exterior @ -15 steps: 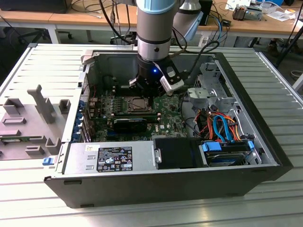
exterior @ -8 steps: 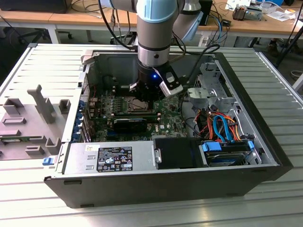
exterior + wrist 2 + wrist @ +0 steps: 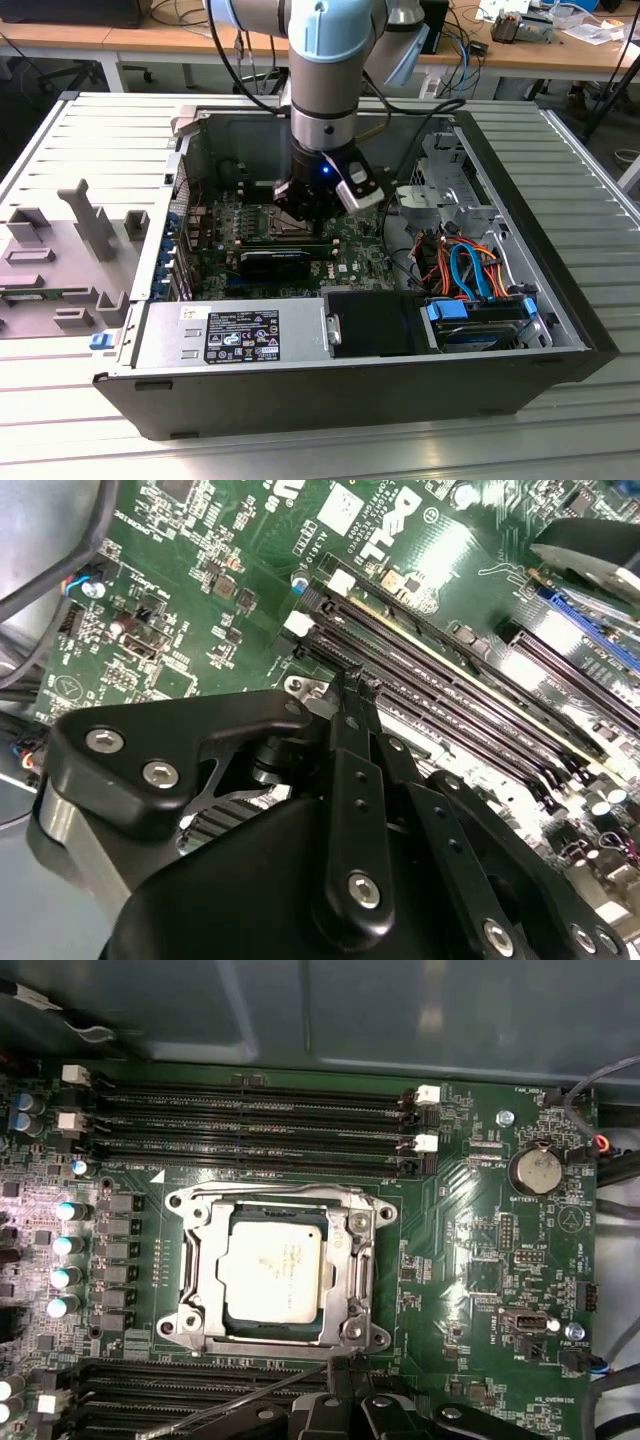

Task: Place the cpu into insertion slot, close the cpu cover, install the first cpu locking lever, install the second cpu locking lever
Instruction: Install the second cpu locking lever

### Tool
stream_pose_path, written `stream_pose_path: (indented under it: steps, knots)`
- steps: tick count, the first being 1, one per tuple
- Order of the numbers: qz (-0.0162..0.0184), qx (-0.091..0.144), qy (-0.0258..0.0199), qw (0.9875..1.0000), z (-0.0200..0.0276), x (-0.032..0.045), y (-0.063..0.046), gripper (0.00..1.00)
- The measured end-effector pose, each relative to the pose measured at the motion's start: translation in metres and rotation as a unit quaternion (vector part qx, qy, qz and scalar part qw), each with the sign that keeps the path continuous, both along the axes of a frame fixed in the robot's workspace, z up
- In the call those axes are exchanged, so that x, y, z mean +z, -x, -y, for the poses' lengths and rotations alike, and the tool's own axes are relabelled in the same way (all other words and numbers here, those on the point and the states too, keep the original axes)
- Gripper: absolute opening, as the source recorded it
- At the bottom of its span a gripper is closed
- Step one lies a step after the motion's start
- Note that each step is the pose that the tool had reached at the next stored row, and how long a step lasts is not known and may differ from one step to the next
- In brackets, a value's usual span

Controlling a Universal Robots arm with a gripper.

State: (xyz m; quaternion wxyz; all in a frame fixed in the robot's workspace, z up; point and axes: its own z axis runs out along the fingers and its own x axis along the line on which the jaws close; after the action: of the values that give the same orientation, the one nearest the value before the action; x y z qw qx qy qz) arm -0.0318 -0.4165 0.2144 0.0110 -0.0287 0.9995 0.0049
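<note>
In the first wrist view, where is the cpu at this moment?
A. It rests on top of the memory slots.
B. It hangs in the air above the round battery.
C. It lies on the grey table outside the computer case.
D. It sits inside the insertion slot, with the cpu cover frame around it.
D: the cpu lies flat in the insertion slot, framed by the silver cpu cover, between the memory slots.

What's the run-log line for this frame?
stage: levers | cpu: seated in insertion slot | cpu cover: closed over it | gripper: fingers together, tips at socket edge beside a thin lever
</note>
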Motion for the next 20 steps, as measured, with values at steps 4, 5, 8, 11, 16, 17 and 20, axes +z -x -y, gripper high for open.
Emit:
stream_pose_path:
  steps: [4, 5, 8, 11, 16, 17, 20]
  knots:
    - [0.0001, 0.000, -0.0032, 1.0000, 0.0011, -0.0014, 0.008, 0.11]
    - [0.0002, 0.000, -0.0045, 1.0000, 0.0015, -0.0014, 0.010, 0.11]
    - [0.0008, 0.000, -0.0114, 0.9999, 0.0025, -0.0014, 0.020, 0.11]
    - [0.0012, 0.000, -0.0174, 0.9998, 0.0035, -0.0014, 0.029, 0.11]
    - [0.0009, 0.013, -0.0262, 0.9996, 0.0054, -0.0023, 0.036, 0.11]
    - [0.0008, 0.017, -0.0278, 0.9995, 0.0058, -0.0026, 0.037, 0.11]
    - [0.0008, 0.021, -0.0290, 0.9994, 0.0071, -0.0029, 0.044, 0.11]
